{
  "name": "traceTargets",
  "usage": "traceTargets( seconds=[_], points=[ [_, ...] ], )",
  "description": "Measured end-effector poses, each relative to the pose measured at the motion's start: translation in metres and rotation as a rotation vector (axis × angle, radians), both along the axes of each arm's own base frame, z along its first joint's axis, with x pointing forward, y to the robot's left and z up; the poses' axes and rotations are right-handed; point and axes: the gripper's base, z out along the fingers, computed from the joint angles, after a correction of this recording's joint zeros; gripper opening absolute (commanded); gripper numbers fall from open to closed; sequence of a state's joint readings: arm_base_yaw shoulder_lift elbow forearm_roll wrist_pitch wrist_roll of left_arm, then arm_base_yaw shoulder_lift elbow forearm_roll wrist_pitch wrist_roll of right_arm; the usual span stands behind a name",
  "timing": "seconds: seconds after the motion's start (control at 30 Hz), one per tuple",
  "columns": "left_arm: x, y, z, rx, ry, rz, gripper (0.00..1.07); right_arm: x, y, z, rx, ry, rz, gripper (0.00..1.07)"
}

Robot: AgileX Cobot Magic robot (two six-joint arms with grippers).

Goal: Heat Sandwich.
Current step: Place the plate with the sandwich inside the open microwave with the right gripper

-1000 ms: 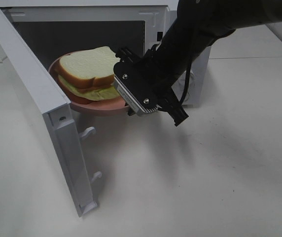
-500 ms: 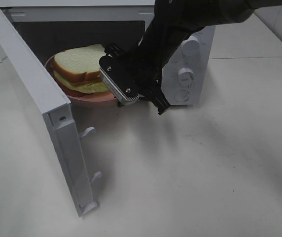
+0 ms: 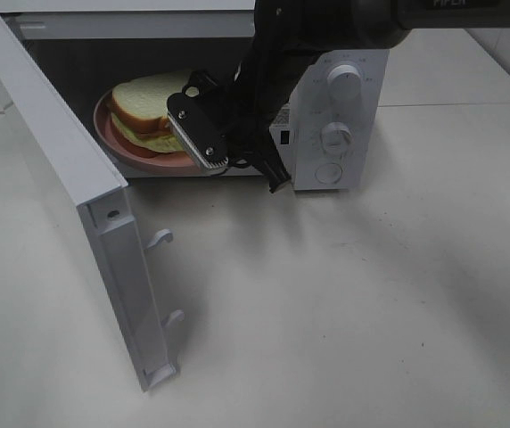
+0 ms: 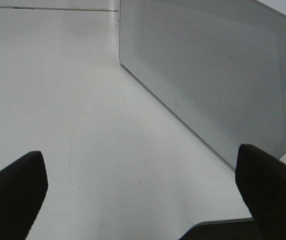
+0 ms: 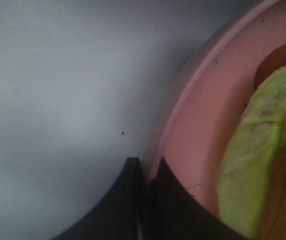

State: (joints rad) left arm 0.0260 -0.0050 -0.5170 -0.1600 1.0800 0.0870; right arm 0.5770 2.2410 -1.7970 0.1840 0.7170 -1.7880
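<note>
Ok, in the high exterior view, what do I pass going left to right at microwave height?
Open microwave door → sandwich on its pink plate → right gripper pinching the plate's rim → control panel with its knobs.

sandwich (image 3: 143, 109) | white bread, green filling | flat on pink plate (image 3: 152, 161) | inside microwave (image 3: 362, 169)

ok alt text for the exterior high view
The right pincer, shut on the rim of a pink plate carrying a sandwich, holds it inside a white microwave. Its door stands open at the view's left.
</note>
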Motion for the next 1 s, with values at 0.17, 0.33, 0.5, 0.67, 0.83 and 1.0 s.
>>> traceTargets(
  seconds=[0.17,0.33,0.5,0.67,0.83,1.0],
  points=[
    [0.0,0.0,0.0,0.0,0.0,0.0,0.97,0.006,0.006,-0.003,0.0,-0.009,-0.031,0.0],
    [0.0,0.0,0.0,0.0,0.0,0.0,0.97,0.013,0.019,-0.004,0.019,-0.019,-0.067,0.0],
    [0.0,0.0,0.0,0.0,0.0,0.0,0.97,0.019,0.029,-0.005,0.027,-0.034,-0.115,0.0],
    [0.0,0.0,0.0,0.0,0.0,0.0,0.97,0.03,0.033,-0.01,0.029,-0.055,-0.185,0.0],
    [0.0,0.0,0.0,0.0,0.0,0.0,0.97,0.036,0.036,-0.011,0.043,-0.06,-0.216,0.0],
    [0.0,0.0,0.0,0.0,0.0,0.0,0.97,0.042,0.039,-0.015,0.054,-0.072,-0.257,0.0]
  ],
)
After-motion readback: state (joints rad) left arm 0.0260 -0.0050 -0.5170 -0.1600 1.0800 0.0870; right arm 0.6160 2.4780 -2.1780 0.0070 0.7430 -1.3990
